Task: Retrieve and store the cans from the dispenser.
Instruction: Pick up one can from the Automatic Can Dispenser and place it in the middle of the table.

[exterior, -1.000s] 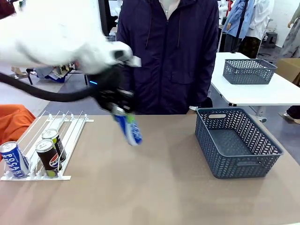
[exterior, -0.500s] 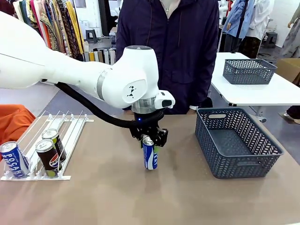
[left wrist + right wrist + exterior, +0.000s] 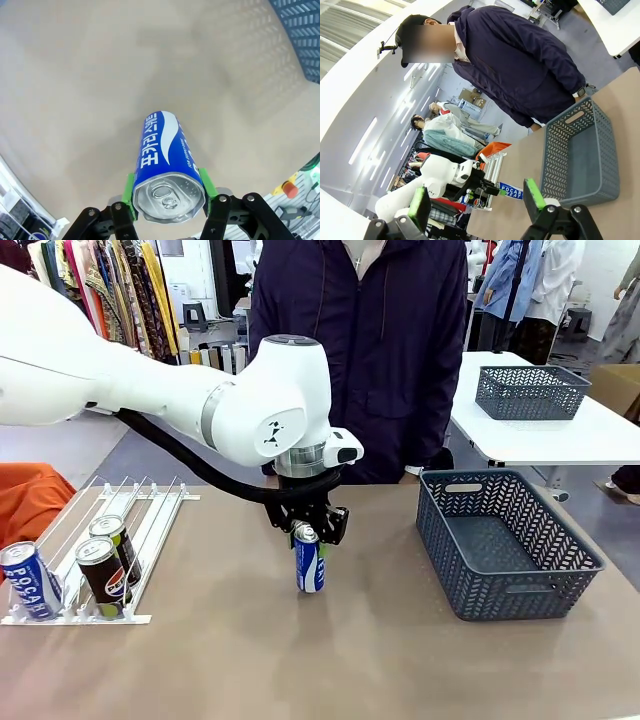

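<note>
**The left gripper (image 3: 308, 531) clamped on a blue-and-white can (image 3: 310, 566) at mid-tabletop**

*Front view.* The left gripper is shown pointing downward, its fingers closed on the upper end of the blue-and-white can. The can is held upright at the middle of the tabletop (image 3: 300, 670); whether its base touches the surface cannot be told. The dispenser (image 3: 160, 512) lies at the left side of the tabletop. A second blue can (image 3: 30, 582) is seen at the near end of its leftmost lane, and two black cans (image 3: 103, 578) are lined up one behind the other in a lane to the right. A grey-blue basket (image 3: 520, 590) stands at the right, well apart from the held can. A person (image 3: 370, 360) is seen at the far side.

*Left wrist view.* The green pads (image 3: 207, 186) are pressed against opposite sides of the can just below its silver top. A corner of the basket is shown at upper right.

*Right wrist view.* The right gripper (image 3: 477, 200) is shown with its fingers spread wide apart. The basket and the person are seen beyond it.
</note>
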Robot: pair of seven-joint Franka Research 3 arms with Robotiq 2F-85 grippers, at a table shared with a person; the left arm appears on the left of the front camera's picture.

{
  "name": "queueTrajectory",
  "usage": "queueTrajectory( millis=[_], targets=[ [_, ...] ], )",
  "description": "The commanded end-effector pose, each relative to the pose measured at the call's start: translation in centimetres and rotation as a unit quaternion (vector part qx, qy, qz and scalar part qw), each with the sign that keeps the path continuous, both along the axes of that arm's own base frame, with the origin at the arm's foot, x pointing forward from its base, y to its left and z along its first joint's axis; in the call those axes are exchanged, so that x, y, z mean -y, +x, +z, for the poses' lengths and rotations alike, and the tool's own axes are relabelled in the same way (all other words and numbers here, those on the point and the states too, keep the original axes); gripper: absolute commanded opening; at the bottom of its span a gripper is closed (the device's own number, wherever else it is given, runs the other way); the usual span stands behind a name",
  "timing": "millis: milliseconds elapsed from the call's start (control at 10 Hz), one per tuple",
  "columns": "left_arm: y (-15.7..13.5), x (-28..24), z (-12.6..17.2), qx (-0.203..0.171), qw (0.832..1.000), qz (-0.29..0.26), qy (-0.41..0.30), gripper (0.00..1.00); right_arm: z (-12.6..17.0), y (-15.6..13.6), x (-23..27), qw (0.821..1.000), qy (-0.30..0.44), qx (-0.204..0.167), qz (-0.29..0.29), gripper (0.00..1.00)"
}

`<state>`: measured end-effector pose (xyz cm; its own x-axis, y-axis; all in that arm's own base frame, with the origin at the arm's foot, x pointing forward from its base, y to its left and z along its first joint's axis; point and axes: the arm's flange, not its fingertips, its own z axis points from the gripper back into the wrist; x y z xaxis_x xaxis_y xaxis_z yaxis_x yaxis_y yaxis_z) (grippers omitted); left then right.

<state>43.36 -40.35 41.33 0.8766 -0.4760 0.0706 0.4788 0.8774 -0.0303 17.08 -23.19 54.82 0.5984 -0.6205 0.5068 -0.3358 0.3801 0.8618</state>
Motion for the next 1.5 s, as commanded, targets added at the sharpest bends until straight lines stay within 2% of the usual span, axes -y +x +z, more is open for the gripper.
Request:
queueTrajectory(
  millis=[0,100,200,400,600,800,900,1100,1200,1300,1400],
  targets=[
    [-0.1,0.3,0.2,0.004,1.0,0.007,0.024,0.06,0.4,0.4,0.1,1.0,0.0,0.018,-0.002,1.0],
    [-0.1,0.3,0.2,0.0,1.0,0.007,0.024,0.62,0.4,0.4,0.1,1.0,0.0,0.018,-0.002,1.0],
    [-0.2,0.2,0.2,0.002,1.0,0.007,0.026,1.0,0.4,0.4,0.1,1.0,0.0,0.018,-0.002,1.0],
    [-0.4,0.1,0.5,0.009,1.0,0.006,0.023,1.0,0.4,0.4,0.1,1.0,0.0,0.018,-0.002,1.0],
    [-1.0,-0.6,2.9,0.03,1.0,0.006,-0.001,1.0,0.4,0.4,0.1,1.0,0.0,0.018,-0.002,1.0],
    [-3.5,-3.4,9.0,0.036,0.999,0.003,-0.035,1.0,0.4,0.4,0.1,1.0,0.0,0.018,-0.002,1.0],
    [-4.7,-5.6,12.4,0.023,0.999,0.004,-0.035,1.0,0.4,0.4,0.1,1.0,0.0,0.018,-0.002,1.0],
    [-6.9,-13.1,19.3,0.002,0.997,-0.018,-0.075,1.0,0.4,0.4,0.1,1.0,0.0,0.018,-0.002,1.0],
    [-7.3,-18.6,22.4,-0.007,0.992,-0.041,-0.122,1.0,0.4,0.4,0.1,1.0,0.0,0.018,-0.002,1.0],
    [-7.3,-26.3,25.2,0.004,0.982,-0.007,-0.19,1.0,0.4,0.4,0.1,1.0,0.0,0.018,-0.002,1.0],
    [-7.6,-33.2,26.4,-0.011,0.966,-0.009,-0.258,1.0,0.4,0.4,0.1,1.0,0.0,0.018,-0.002,1.0]
  ],
)
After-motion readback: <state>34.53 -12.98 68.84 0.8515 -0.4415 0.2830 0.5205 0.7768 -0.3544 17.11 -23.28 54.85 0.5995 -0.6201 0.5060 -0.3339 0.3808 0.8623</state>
